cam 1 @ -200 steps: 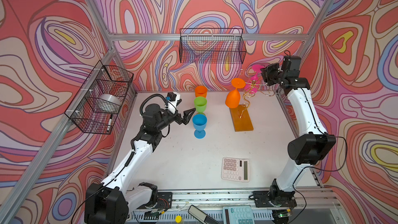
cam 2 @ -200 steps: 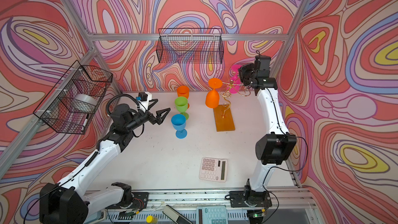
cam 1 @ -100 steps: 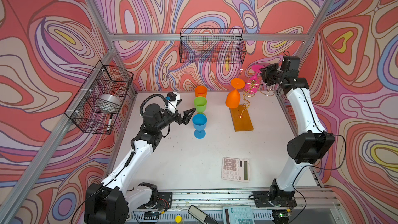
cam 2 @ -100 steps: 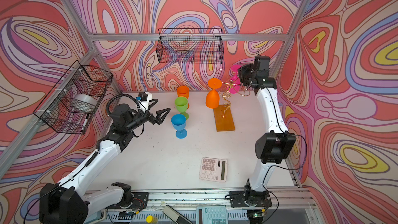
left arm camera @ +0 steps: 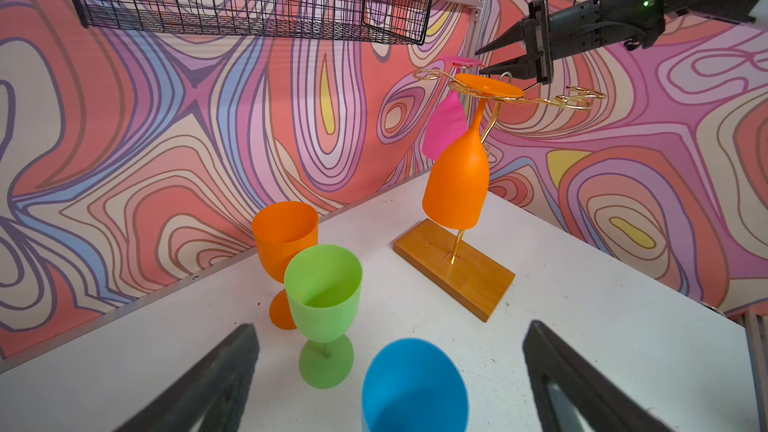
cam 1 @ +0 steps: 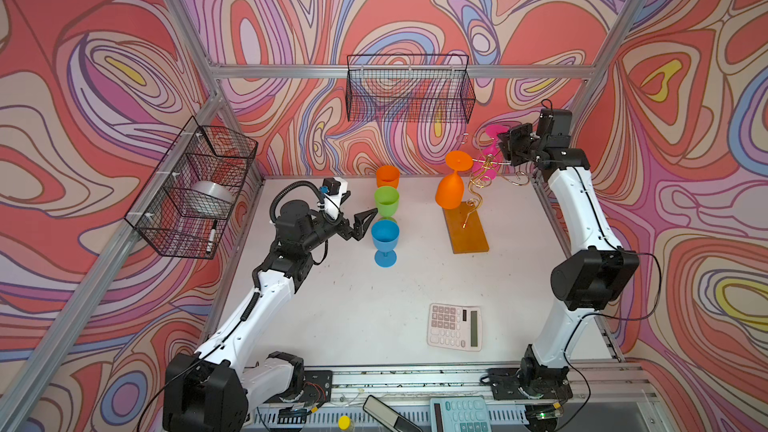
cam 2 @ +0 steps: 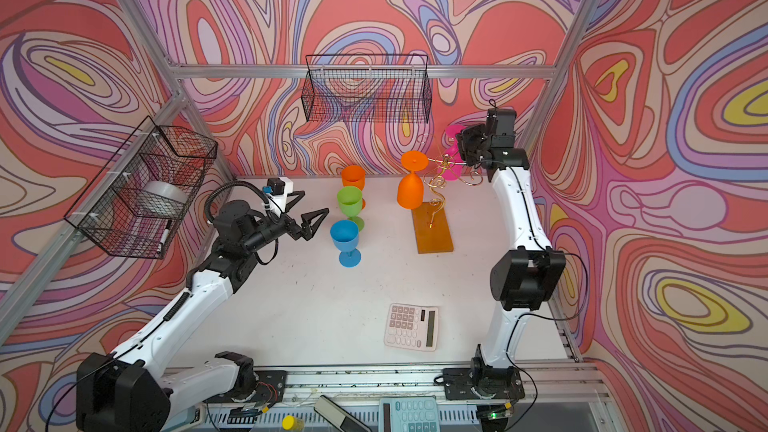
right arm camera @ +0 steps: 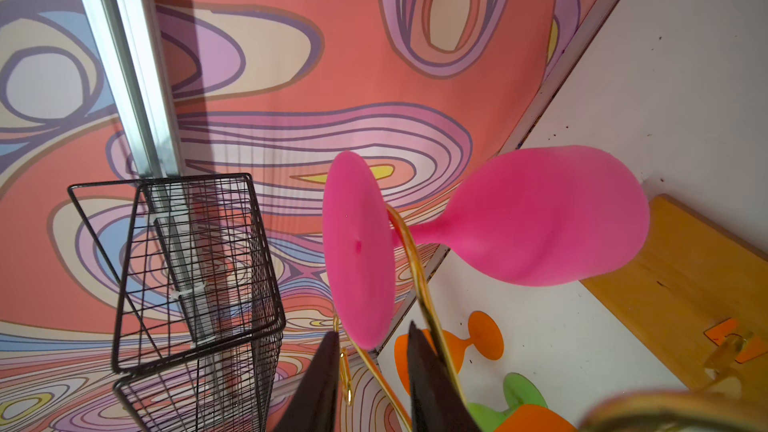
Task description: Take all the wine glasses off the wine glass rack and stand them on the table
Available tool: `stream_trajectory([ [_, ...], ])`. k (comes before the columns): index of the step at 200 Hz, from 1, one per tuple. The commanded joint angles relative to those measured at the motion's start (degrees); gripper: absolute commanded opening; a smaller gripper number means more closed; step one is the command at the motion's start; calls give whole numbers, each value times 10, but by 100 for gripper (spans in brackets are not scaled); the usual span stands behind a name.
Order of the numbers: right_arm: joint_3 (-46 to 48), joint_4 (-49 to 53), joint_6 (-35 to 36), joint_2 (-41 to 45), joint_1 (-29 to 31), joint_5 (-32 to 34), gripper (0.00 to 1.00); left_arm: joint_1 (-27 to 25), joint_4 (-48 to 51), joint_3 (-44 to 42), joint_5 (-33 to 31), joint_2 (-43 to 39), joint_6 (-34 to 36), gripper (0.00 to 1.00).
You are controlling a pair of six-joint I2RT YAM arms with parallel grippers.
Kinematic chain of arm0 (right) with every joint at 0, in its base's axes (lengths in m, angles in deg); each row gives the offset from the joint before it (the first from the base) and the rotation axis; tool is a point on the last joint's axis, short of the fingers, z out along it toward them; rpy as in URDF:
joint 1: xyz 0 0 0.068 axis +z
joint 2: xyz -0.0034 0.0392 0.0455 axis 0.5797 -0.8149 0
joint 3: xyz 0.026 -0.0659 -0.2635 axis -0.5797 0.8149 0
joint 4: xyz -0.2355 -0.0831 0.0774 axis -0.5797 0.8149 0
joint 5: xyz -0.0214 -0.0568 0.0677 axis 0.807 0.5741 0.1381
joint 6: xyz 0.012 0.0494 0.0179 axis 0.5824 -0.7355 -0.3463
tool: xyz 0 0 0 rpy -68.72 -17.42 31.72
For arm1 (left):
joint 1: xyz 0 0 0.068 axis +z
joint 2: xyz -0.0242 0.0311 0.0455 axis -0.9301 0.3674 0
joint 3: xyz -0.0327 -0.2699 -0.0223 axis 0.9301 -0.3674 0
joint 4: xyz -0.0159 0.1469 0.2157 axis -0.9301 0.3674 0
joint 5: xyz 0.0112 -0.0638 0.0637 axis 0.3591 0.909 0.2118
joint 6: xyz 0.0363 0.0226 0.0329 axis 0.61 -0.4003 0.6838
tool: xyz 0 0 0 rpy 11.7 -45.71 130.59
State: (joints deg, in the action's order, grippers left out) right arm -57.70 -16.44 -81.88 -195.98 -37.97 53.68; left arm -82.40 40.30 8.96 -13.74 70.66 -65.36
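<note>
Only the right arm has moved slightly in the last second. The pink wine glass (right arm camera: 540, 218) still hangs upside down from an arm of the wine glass rack (left arm camera: 457, 272), beside a hanging orange glass (cam 1: 449, 193), at the back of the worktop (cam 1: 332, 305). The right tool (right arm camera: 371, 332) is narrowly parted at the rim of the pink foot; contact is unclear. The left tool (cam 2: 314, 201) gapes wide and empty beside the blue glass (cam 1: 385, 238).

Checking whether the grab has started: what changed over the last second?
Only the right arm shifted slightly. The right gripper still sits with jaws parted at the foot of the pink glass hanging on the rack; the left gripper stays wide open by the blue glass.
</note>
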Motion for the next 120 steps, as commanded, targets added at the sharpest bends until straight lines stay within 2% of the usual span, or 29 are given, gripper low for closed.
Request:
stream_trajectory([
  [1,-24,-12,-3,-21,3,9,29,-3,-7,0,2,-14,7,100],
  [62,-22,-48,-23,-34,3,12,29,-3,-10,-1,3,-17,4,100],
  [81,6,-85,-42,-24,3,13,28,-2,-11,-2,4,-16,2,100],
  [120,49,-133,-65,-3,3,30,17,-3,-14,-2,8,-13,-2,100],
])
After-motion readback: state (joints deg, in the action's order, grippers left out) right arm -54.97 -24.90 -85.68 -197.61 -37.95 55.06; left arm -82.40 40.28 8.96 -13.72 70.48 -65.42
